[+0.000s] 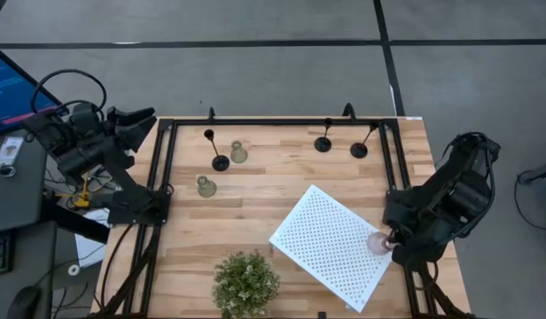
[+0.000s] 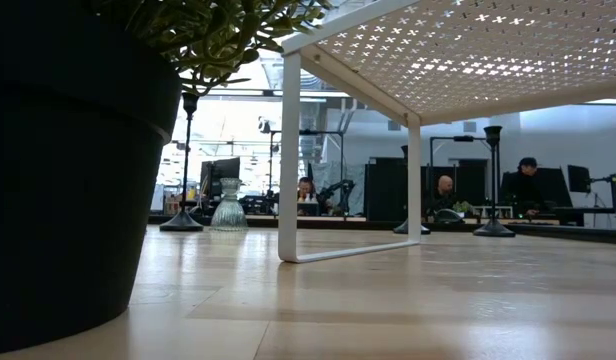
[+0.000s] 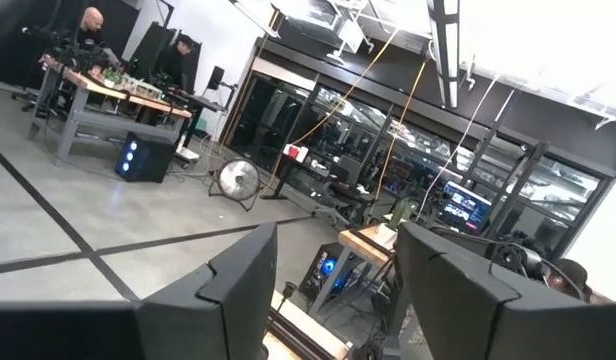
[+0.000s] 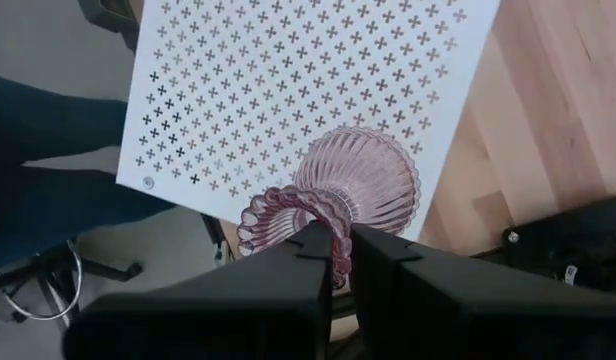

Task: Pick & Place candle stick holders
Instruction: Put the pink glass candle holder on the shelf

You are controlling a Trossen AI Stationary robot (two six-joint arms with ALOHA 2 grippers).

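My right gripper (image 1: 391, 241) is shut on a pinkish ribbed glass candle stick holder (image 4: 358, 180) above the right edge of the white perforated board (image 1: 331, 244). Three black holders with thin stems stand on their round bases at the far side (image 1: 220, 162) (image 1: 323, 143) (image 1: 359, 151). Two pale squat holders (image 1: 239, 152) (image 1: 206, 186) stand near the left black one. My left gripper (image 3: 333, 300) is open and holds nothing; it waits off the table's far left corner (image 1: 136, 120), pointing out into the room. My right gripper pinches the pinkish holder's scalloped rim (image 4: 288, 205) between its two fingers (image 4: 313, 250), coming from above and pointing steeply down. The bulbous body (image 4: 373, 170) hangs below the fingers over the board. Whether its bottom touches the board I cannot tell.
A bushy green potted plant (image 1: 245, 282) stands at the near edge, left of the board. The board is a raised shelf on thin white legs (image 2: 288, 150). Bare wood lies between the plant and the far holders. People sit at desks in the room beyond.
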